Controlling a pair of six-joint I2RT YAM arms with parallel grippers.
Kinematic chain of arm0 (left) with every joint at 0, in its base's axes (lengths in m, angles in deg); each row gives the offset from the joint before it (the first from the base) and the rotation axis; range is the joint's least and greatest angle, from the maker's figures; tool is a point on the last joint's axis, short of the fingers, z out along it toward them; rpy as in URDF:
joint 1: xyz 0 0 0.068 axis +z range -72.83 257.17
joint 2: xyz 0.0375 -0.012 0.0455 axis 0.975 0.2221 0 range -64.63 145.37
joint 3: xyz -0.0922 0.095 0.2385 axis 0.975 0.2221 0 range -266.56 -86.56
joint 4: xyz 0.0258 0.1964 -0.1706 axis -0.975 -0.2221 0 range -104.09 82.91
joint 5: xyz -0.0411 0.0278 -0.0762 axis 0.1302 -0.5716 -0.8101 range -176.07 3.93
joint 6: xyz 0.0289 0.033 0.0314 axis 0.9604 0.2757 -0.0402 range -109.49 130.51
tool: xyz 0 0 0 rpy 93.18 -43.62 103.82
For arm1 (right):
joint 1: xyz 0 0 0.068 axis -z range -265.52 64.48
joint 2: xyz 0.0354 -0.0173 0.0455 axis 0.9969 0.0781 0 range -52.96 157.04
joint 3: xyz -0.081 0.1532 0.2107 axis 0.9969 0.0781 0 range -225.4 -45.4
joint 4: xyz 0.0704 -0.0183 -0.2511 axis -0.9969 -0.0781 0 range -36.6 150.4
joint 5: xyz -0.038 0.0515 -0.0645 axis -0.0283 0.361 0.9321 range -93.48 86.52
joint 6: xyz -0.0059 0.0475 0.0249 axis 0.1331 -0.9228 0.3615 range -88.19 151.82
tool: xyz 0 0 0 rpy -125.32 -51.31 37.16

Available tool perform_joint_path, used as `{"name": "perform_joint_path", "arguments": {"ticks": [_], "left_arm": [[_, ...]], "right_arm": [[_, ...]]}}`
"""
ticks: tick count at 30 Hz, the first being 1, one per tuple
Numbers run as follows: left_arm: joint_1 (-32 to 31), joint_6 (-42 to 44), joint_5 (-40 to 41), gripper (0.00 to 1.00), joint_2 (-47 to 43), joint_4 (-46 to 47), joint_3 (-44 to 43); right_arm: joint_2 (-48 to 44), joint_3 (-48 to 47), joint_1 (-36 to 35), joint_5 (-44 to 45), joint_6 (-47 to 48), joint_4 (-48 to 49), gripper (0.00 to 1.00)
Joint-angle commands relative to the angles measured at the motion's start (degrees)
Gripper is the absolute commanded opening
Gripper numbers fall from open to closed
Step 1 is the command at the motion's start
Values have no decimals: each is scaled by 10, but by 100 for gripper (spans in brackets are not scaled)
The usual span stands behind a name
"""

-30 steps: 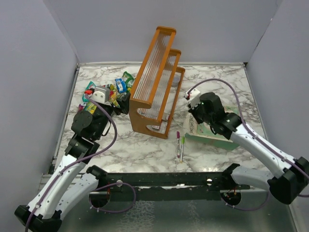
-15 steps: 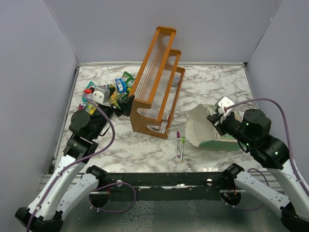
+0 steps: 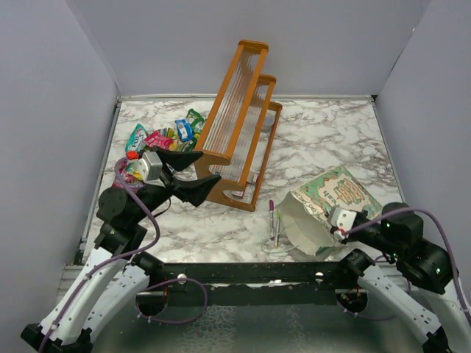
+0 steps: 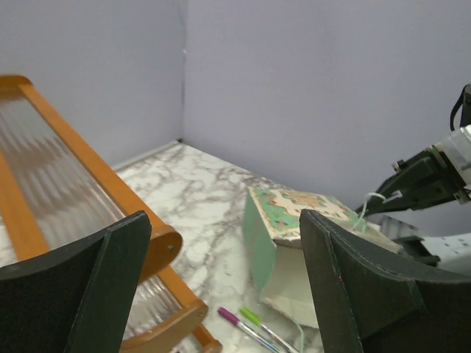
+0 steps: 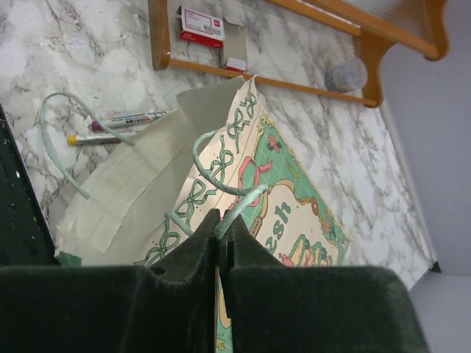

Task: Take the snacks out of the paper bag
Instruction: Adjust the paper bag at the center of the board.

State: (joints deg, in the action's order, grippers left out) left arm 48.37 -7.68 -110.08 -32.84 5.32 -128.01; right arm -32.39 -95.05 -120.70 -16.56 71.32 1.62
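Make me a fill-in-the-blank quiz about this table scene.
The right gripper is shut on the paper bag's cord ____.
The left gripper stands ____, holding nothing.
The snacks lie piled on the ____ side of the orange rack.
____ marker pens lie beside the bag.
Missing: handle, open, left, two.

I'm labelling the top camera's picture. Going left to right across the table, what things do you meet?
snacks → orange wooden rack → marker pens → paper bag
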Motion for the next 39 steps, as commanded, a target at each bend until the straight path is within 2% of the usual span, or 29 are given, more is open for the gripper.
{"name": "perform_joint_path", "arguments": {"ticks": [1,4,8,12,17,18,19,21,22,24,26,28,32,34,36,37,39], "left_arm": [[-4,-122,-86,84,-9,131,59],[-17,-145,-94,82,-3,169,78],[-54,-134,-84,80,20,180,94],[-128,-86,-25,77,56,139,81],[-216,-42,45,77,92,103,60],[-231,-38,53,77,98,100,57],[-244,-32,62,77,103,95,54],[-266,-17,81,77,113,78,45],[-271,-8,89,77,116,68,41],[-278,5,95,77,126,52,34],[-293,12,105,77,136,58,36],[-326,23,137,77,149,75,43],[-457,87,271,77,202,116,49],[-521,118,352,77,238,168,62],[-554,137,392,77,275,253,91],[-560,137,406,75,296,288,101],[-562,121,437,65,349,337,104]], "right_arm": [[-74,29,-1,-20,37,-28,2],[-83,24,-1,5,18,-37,2],[-90,3,-1,42,-23,44,2],[-82,-8,-1,105,-48,138,2],[-19,-24,-1,159,-65,161,2],[-4,-24,-1,141,-62,159,2],[11,-24,-1,82,-39,142,2],[65,-25,-1,-89,23,61,2],[105,-21,-1,-145,32,29,2],[176,-18,-2,-181,22,-10,2],[163,-29,-3,-171,-1,24,2],[117,-44,-3,-135,-49,98,2],[36,-40,-3,-28,-110,227,2],[12,-35,-3,-39,-117,240,2],[1,-33,-2,-59,-116,225,2],[-2,-33,-2,-62,-114,215,2],[-6,-34,-2,-61,-113,197,2]]}}
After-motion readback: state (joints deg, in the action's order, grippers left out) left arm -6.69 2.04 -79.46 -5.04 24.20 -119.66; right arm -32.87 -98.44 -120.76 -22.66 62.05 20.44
